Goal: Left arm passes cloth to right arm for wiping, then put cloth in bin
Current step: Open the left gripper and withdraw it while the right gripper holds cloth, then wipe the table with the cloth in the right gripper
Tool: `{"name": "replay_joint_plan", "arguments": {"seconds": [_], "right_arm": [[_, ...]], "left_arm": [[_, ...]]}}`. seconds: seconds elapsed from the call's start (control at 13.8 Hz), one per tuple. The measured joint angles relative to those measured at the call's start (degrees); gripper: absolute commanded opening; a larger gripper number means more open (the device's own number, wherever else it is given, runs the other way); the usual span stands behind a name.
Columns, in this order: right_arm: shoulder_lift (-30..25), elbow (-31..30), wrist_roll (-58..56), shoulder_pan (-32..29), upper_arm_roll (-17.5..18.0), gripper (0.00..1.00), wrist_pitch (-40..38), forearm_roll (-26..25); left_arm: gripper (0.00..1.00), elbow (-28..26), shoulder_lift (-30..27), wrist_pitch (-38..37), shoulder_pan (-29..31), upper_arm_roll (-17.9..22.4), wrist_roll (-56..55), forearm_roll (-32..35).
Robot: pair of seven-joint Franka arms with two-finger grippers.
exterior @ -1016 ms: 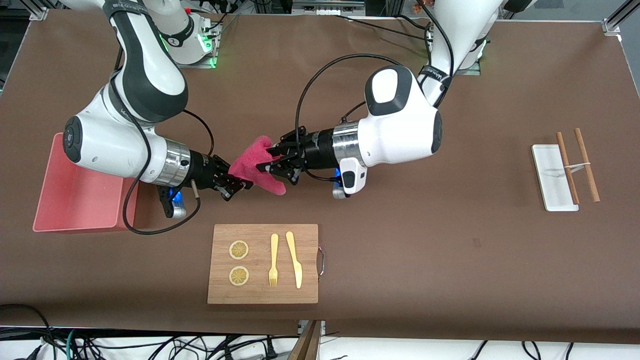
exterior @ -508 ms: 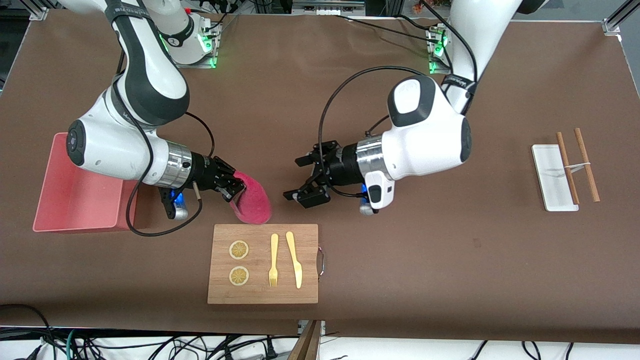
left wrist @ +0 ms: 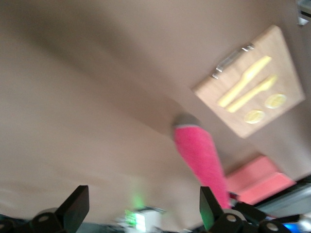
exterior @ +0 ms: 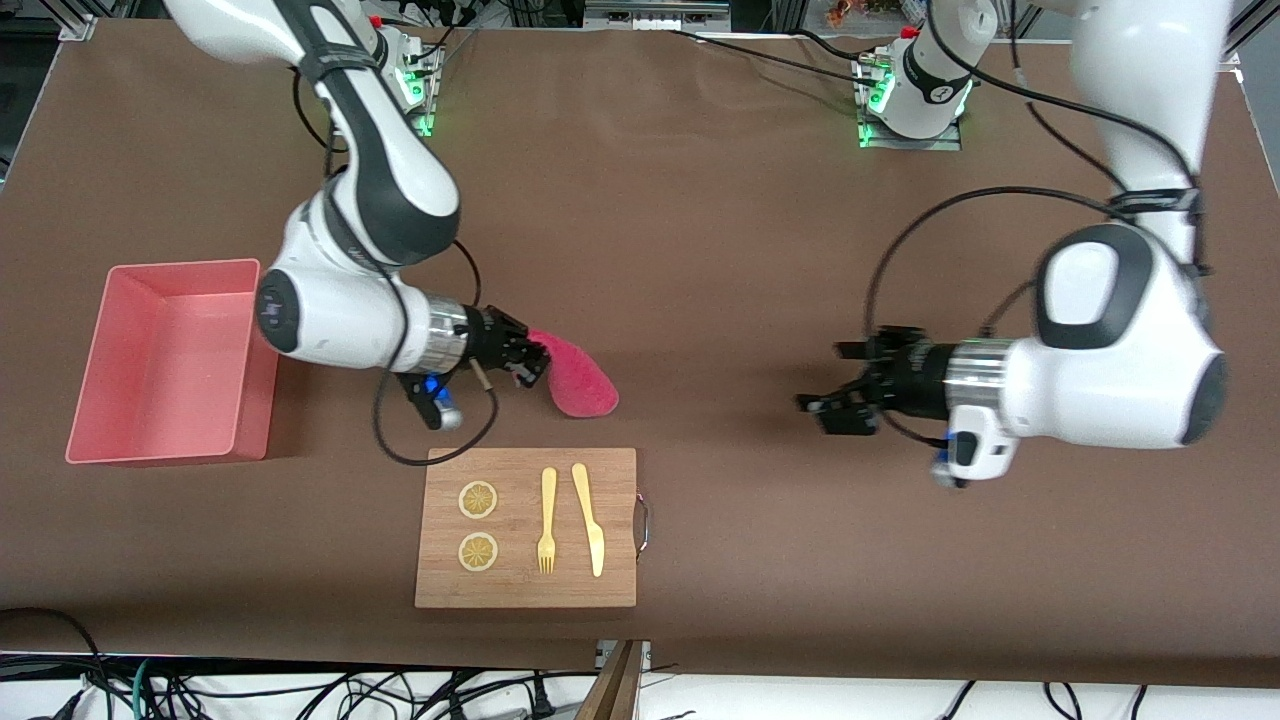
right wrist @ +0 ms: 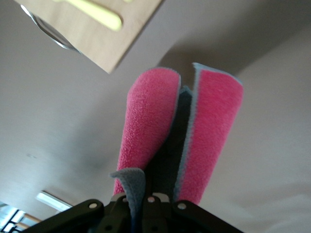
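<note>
The right gripper [exterior: 528,362] is clamping the cloth [exterior: 578,381] over mid-table; the left gripper [exterior: 838,400] is hovering, fingers apart.

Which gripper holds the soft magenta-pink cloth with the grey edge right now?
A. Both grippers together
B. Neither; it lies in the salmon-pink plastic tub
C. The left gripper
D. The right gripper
D. The soft magenta-pink cloth hangs from the right gripper, whose fingers are shut on it, while the left gripper is open and holds nothing.
</note>
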Motion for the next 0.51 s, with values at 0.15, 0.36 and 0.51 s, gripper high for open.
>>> {"name": "replay_joint_plan", "arguments": {"seconds": [0.15, 0.36, 0.51], "right_arm": [[1.58, -0.03, 0.08, 1.85, 0.00, 0.00, 0.00, 0.00], [4.32, -0.10, 0.08, 3.12, 0.00, 0.00, -0.03, 0.00], [5.84, -0.15, -0.05, 3.29, -0.03, 0.00, -0.04, -0.04]], "left_arm": [[1.00, 0.07, -2.88, -6.93, 1.33, -0.17, 6.56, 9.05], [1.00, -2.30, -9.73, -11.27, 0.64, -1.21, 15.13, 22.44], [1.00, -7.70, -15.68, -11.58, 0.37, -1.32, 20.14, 27.91]]}}
